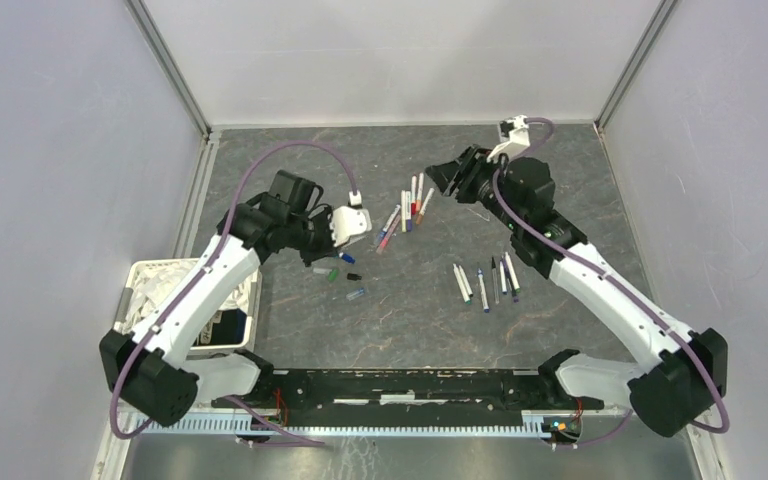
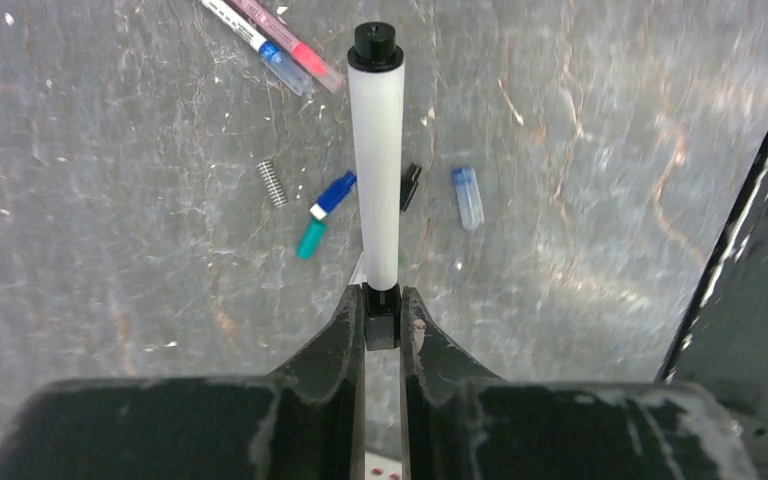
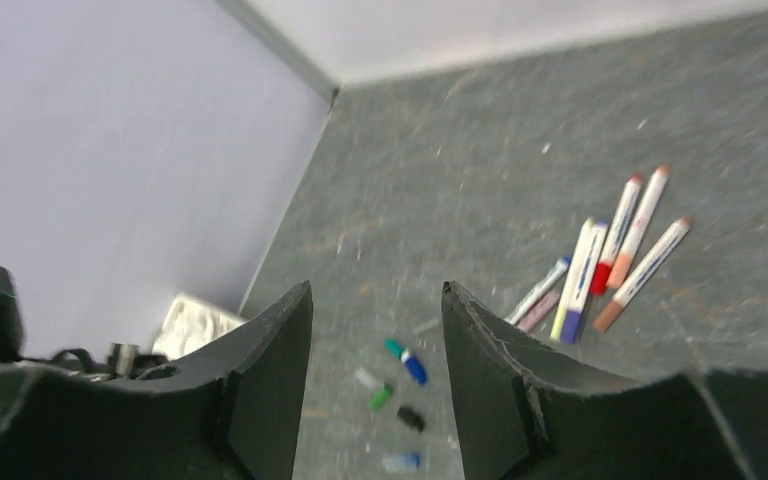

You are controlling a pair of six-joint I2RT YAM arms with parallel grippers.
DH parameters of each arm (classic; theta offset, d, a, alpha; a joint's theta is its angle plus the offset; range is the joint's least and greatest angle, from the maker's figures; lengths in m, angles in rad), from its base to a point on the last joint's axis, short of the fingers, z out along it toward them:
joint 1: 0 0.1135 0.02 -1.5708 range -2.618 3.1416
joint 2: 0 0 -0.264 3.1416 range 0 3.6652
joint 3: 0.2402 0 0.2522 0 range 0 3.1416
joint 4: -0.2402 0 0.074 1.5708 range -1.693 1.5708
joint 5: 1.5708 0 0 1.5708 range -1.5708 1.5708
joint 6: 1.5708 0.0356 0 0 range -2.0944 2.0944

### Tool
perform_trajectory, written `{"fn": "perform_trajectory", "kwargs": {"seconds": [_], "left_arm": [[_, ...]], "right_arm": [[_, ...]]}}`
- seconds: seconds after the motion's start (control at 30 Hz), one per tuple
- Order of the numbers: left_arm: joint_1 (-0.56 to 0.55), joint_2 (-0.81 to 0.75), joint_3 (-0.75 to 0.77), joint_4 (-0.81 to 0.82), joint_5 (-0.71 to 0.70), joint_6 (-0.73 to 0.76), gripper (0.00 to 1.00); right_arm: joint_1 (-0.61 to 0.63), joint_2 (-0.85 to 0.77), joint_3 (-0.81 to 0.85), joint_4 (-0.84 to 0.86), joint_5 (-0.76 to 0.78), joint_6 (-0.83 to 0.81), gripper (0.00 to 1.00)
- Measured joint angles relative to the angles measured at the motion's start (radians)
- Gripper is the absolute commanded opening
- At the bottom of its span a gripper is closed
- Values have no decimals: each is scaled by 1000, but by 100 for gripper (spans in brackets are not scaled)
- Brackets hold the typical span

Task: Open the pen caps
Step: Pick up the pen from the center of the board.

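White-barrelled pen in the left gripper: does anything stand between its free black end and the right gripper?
Nothing visible does. The white-barrelled pen juts free from the left gripper; loose coloured caps and other pens lie flat on the table, and the right gripper is open, empty.

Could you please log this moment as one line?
left claw: shut on pen | right claw: open, empty | loose caps: on table

Grey tbl (image 1: 410, 330): pens (image 1: 461, 283), loose caps (image 2: 468, 196), small spring (image 2: 274, 183).
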Motion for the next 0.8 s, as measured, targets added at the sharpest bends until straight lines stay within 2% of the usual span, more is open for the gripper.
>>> {"fn": "perform_trajectory", "kwargs": {"seconds": [0.13, 0.3, 0.5, 0.8], "left_arm": [[-62, -76, -21, -63, -72, 162, 2], [-230, -112, -21, -121, -169, 268, 2], [-345, -74, -20, -181, -271, 317, 2], [-423, -4, 17, -205, -341, 318, 2]], "right_arm": [[-58, 84, 7, -64, -304, 0, 57], [-44, 188, -95, -75, -600, 35, 59], [0, 195, -139, -11, -761, 106, 61], [105, 262, -138, 60, -830, 144, 61]]}}
